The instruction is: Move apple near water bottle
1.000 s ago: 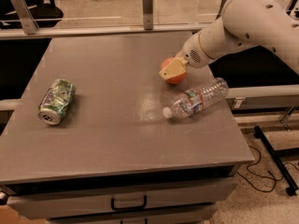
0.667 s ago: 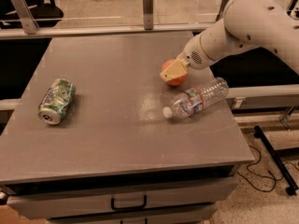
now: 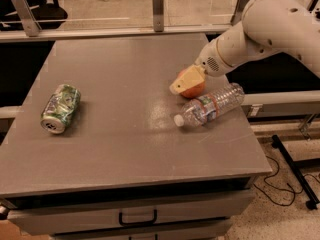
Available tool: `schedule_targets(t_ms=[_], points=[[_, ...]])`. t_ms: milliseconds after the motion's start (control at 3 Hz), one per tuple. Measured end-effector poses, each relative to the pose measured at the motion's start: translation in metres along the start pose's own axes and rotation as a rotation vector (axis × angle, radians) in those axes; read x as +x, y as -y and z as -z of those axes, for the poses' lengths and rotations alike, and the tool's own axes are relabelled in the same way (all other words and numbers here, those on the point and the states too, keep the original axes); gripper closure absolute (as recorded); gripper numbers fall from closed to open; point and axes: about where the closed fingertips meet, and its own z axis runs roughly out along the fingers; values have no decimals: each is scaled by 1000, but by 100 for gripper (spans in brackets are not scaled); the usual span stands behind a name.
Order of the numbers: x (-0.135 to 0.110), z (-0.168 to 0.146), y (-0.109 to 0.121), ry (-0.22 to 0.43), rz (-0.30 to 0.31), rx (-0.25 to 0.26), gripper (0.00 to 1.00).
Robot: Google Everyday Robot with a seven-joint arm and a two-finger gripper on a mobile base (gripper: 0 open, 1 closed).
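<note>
The apple [image 3: 196, 89], red-orange, is at the right of the grey table [image 3: 120, 134], just behind the water bottle [image 3: 210, 105]. The bottle lies on its side, white cap pointing front-left, with the apple almost touching its upper side. My gripper [image 3: 183, 84] comes in from the right on a white arm [image 3: 260, 29] and is open at the apple. One cream finger [image 3: 183, 80] covers the apple's left front; the other finger is hidden behind the apple.
A crushed green can [image 3: 59, 108] lies on its side at the table's left. A glass barrier with metal posts [image 3: 158, 6] runs along the far edge. Drawers [image 3: 137, 216] sit under the front edge. Cables [image 3: 280, 184] lie on the floor at right.
My gripper and the apple have shifted slightly toward the water bottle. The bottle and the can have not moved.
</note>
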Motion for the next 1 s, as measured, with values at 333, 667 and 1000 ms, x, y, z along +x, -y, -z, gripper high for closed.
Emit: schedule_targets(t_ms=[333,667,1000], points=[[1,2,1,0,-1,4,0],[5,11,15,83,-23,2,0],[9,45,60,281,-53,39,0]])
